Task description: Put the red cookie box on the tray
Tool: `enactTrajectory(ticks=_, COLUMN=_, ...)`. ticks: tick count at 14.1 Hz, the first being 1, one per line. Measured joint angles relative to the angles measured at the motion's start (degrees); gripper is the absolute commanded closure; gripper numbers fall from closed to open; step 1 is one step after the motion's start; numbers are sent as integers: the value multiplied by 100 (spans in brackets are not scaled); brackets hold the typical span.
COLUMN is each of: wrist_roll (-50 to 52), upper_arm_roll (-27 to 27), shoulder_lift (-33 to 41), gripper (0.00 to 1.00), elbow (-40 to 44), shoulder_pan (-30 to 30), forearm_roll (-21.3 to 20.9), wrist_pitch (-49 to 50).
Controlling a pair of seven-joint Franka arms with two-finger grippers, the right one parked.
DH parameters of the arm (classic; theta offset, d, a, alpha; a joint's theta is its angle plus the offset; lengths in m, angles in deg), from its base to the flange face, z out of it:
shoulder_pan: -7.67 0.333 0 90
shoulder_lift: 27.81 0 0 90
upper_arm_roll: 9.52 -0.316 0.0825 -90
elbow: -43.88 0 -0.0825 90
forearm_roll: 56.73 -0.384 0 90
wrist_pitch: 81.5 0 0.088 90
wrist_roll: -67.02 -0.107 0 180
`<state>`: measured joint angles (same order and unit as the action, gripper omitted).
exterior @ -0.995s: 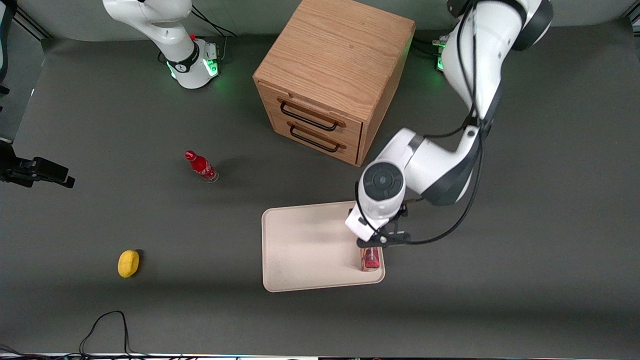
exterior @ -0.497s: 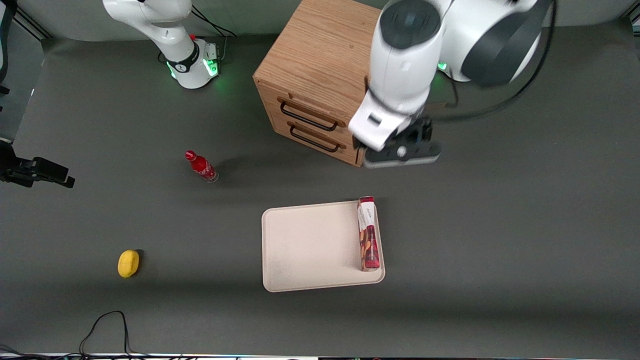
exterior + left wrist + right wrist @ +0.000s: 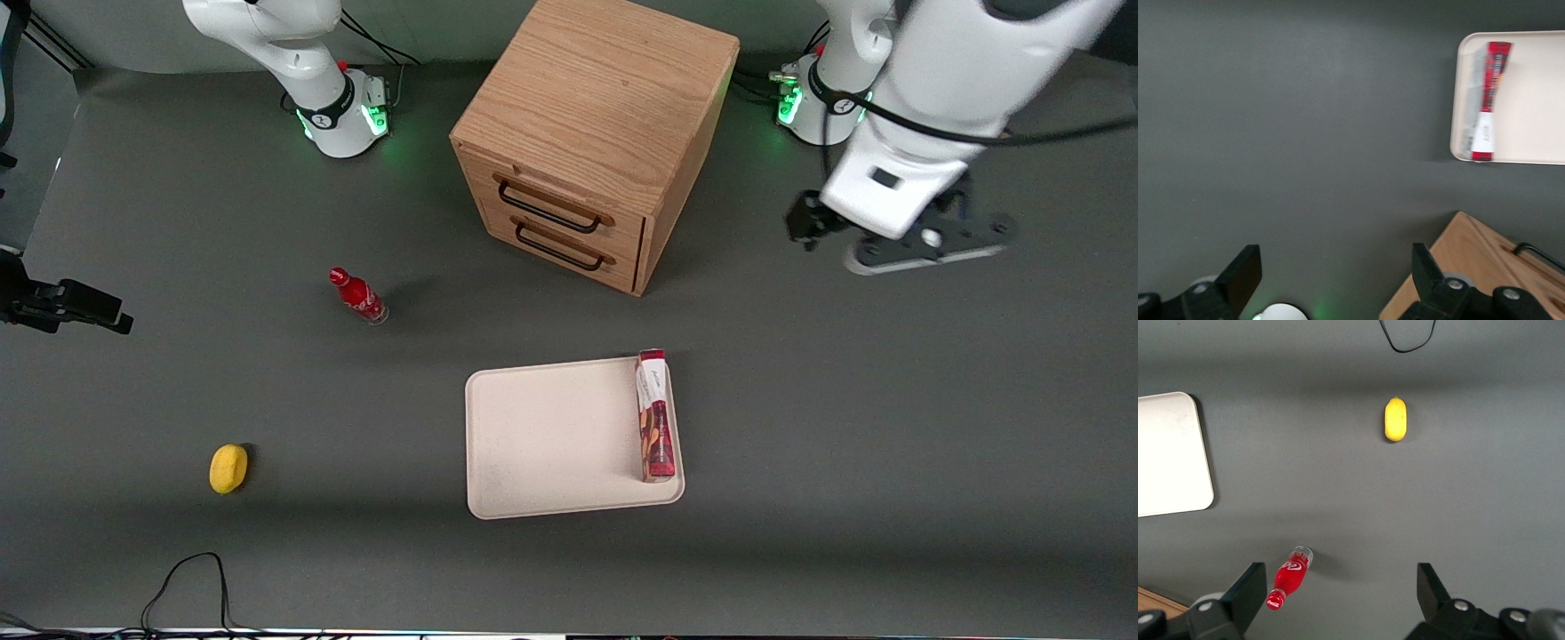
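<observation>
A black cable is seen looped on the dark grey table at the edge nearest the front camera, toward the parked arm's end. A little farther in, a yellow lemon-like object is found lying alone on the table surface.

The tray is set flat near the middle of the table, slightly nearer the working arm's end. The red cookie box is laid inside the tray, lengthwise along the short side toward the working arm's end, just beside the rim. Its white end is pointed away from the front camera and appears to reach or slightly overlap the rim there; its red end is stopped close to the tray's near corner. The rest of the tray is seen as bare cream surface.

Farther from the camera than the tray, toward the parked arm's end, a small red bottle is stood upright. The wooden drawer cabinet is placed farther still, with two drawers and black handles on its front.

The gripper is held high above the table toward the working arm's end, well apart from the tray and beside the cabinet. In the left wrist view its fingers are shown spread wide, with nothing held between them.
</observation>
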<state>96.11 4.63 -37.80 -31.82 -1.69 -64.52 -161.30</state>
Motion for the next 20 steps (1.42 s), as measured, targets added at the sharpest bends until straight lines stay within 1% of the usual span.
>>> enactTrajectory(ticks=2, wrist_roll=-376, upper_arm_roll=-11, shoulder_lift=336, gripper=0, elbow=-776, shoulder_pan=453, forearm_roll=80, wrist_pitch=-533)
enactTrajectory(ticks=5, wrist_roll=-666, upper_arm_roll=-20, shoulder_lift=746, gripper=0, elbow=-1647, shoulder_pan=867, forearm_roll=190, wrist_pitch=-1080)
enactTrajectory(ticks=7, wrist_roll=-945, upper_arm_roll=-26, shoulder_lift=865, gripper=0, elbow=-1857, shoulder_pan=1136, forearm_roll=212, wrist_pitch=-1181)
enactTrajectory(ticks=9, wrist_roll=-1326, upper_arm_roll=-119, shoulder_lift=896, gripper=0, elbow=-1905, shoulder_pan=1388, forearm_roll=350, wrist_pitch=-1236)
enactTrajectory(ticks=12, wrist_roll=-1870, upper_arm_roll=-906, shoulder_lift=900, gripper=0, elbow=-1933, shoulder_pan=1125, forearm_roll=619, wrist_pitch=-1386)
enactTrajectory(ticks=13, wrist_roll=-1945, upper_arm_roll=-1056, shoulder_lift=900, gripper=0, elbow=-1947, shoulder_pan=1048, forearm_roll=662, wrist_pitch=-1446)
enactTrajectory(ticks=17, wrist_roll=-1975, upper_arm_roll=-1115, shoulder_lift=898, gripper=0, elbow=-1979, shoulder_pan=898, forearm_roll=751, wrist_pitch=-1571)
enactTrajectory(ticks=20, wrist_roll=-1975, upper_arm_roll=-1129, shoulder_lift=898, gripper=0, elbow=-1973, shoulder_pan=870, forearm_roll=903, wrist_pitch=-1572)
